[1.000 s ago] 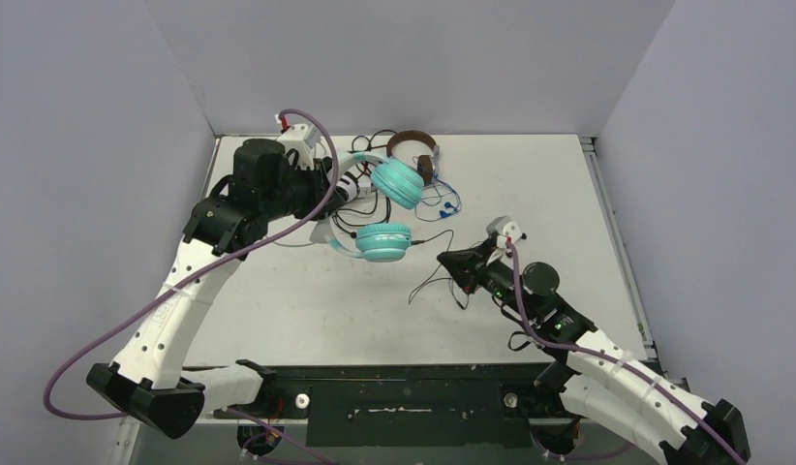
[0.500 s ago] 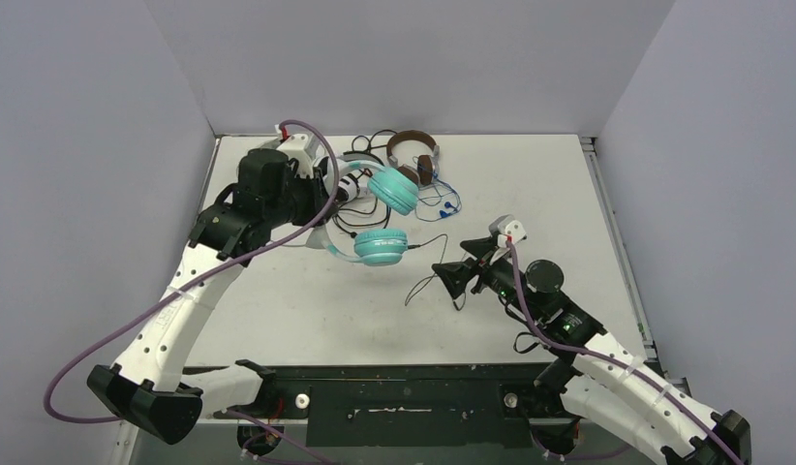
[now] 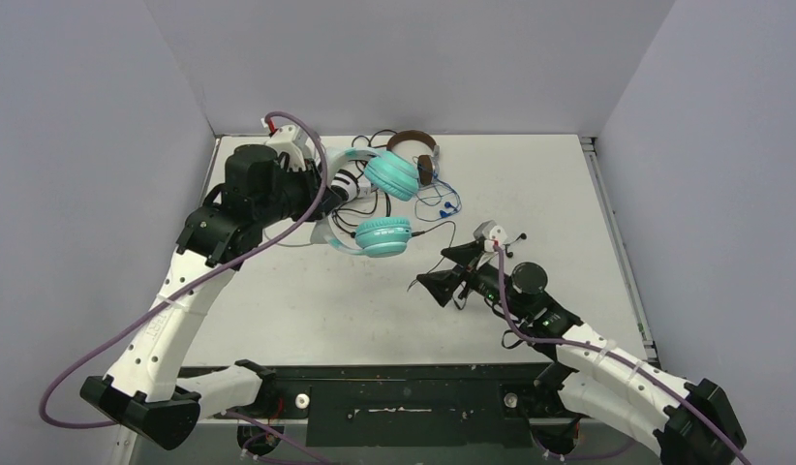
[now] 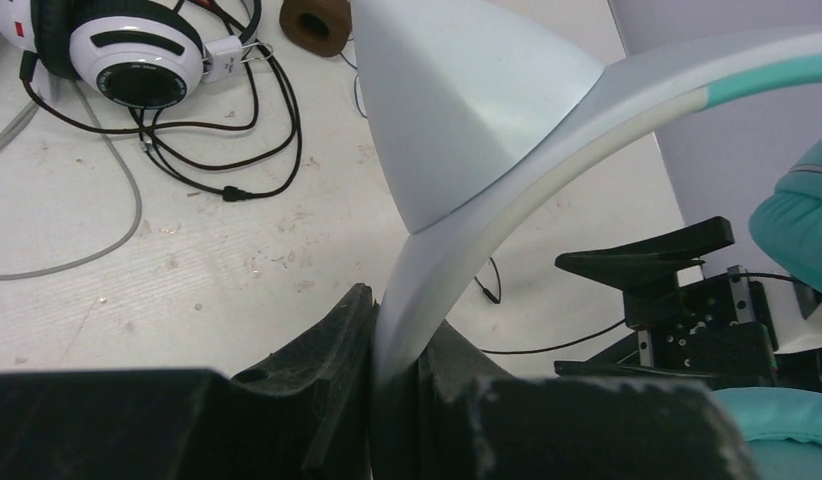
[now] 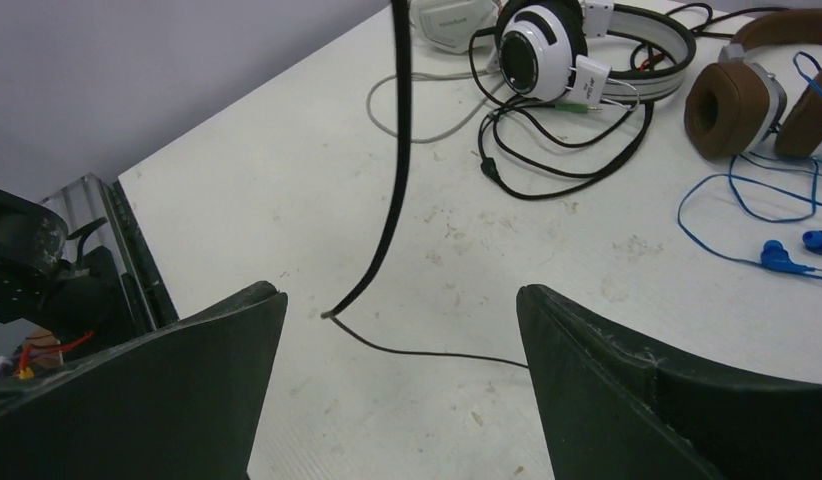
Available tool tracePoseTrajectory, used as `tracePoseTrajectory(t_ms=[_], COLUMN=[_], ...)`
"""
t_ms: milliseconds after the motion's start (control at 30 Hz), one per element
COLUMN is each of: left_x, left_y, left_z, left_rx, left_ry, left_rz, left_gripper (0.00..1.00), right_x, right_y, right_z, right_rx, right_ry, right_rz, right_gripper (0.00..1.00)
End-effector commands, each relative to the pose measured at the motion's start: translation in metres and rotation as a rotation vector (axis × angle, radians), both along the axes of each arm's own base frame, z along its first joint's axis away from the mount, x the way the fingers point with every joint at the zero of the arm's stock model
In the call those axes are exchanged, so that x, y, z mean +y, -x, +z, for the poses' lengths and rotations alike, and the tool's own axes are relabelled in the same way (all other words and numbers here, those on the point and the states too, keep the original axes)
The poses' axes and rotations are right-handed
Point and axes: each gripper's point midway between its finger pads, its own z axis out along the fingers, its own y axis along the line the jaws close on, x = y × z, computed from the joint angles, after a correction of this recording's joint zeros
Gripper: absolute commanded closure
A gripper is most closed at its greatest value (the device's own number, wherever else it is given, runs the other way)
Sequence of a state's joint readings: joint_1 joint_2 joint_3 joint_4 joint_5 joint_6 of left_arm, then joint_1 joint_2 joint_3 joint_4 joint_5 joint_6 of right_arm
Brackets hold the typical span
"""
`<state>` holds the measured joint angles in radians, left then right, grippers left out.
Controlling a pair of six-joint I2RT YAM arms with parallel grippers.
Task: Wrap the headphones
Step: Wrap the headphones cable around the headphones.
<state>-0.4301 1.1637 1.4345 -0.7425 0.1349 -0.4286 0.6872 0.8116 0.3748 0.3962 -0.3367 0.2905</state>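
The left fingers (image 4: 327, 350) are clamped on the white band of the light teal over-ear headset (image 3: 382, 236), holding it up off the white desk (image 5: 287, 200) at the far left. Its two cups hang to the right of those fingers.

The right fingers (image 5: 187, 380) stand wide apart and hold nothing. The headset's thin black cable (image 5: 395, 150) drops between them, and the coming move turns on this. Its long axis runs nearly straight down, closer to the finger on the left of the right wrist view. It meets the desk just ahead of the fingertips, then trails along the desk toward the other finger. The right arm is plainly the nearer one to this cable. I judge a short reach forward and a close would catch it, ready for winding around the headset.

The right wrist view shows the cable framed by the open fingers and untouched. From above it is only a faint line beside the dark fingers, and its height is hard to read. The left wrist view shows the pinch on the band, which the top view hides behind the wrist. Beyond the cable lie the black-and-white headset (image 5: 532, 55) and the brown padded headset (image 5: 732, 100), well apart from both sets of fingers.
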Motion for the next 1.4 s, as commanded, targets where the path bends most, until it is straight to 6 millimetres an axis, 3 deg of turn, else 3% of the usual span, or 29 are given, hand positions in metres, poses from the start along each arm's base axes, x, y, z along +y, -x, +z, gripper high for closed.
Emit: tracePoseTrajectory(t_ms=[0,167,333,400,533,633,733,867,1067,1367], left_x=[-0.012,-0.015,-0.014,-0.011,-0.007,-0.017,-0.026,-0.035,-0.051,-0.079], left_y=[0.003,0.005,0.003,-0.001,-0.007,-0.006,-0.008,-0.006,-0.001,0.009], left_z=[0.071,0.079,0.081,0.071,0.04,0.014,-0.014,-0.044,-0.069,-0.094], left_rx=[-0.158,-0.163,-0.168,-0.16,-0.126,-0.103,-0.063,-0.036,-0.024,-0.023], left_ry=[0.174,0.207,0.197,0.153,0.051,-0.014,-0.098,-0.257,-0.397,-0.546], left_rz=[-0.034,-0.048,-0.049,-0.037,-0.052,-0.153,-0.198,-0.198,-0.24,-0.314], left_gripper=[1.0,1.0,1.0,1.0,1.0,1.0,1.0,1.0,1.0,1.0], right_x=[0.015,0.022,0.021,0.006,-0.032,-0.058,-0.071,-0.07,-0.053,-0.033], right_y=[-0.003,-0.017,-0.02,-0.024,-0.031,-0.036,-0.041,-0.043,-0.039,-0.046], right_z=[0.031,0.035,0.04,0.042,0.057,0.072,0.088,0.11,0.134,0.127], right_rx=[-0.097,-0.098,-0.1,-0.098,-0.118,-0.14,-0.153,-0.152,-0.194,-0.152], right_ry=[-0.105,-0.128,-0.109,-0.095,-0.042,0.033,0.125,0.243,0.29,0.448], right_rz=[0.05,0.023,0.006,-0.07,-0.251,-0.363,-0.418,-0.395,-0.285,-0.21], right_gripper=[0.12,0.25,0.85,1.0,1.0,1.0,1.0,1.0,1.0,1.0])
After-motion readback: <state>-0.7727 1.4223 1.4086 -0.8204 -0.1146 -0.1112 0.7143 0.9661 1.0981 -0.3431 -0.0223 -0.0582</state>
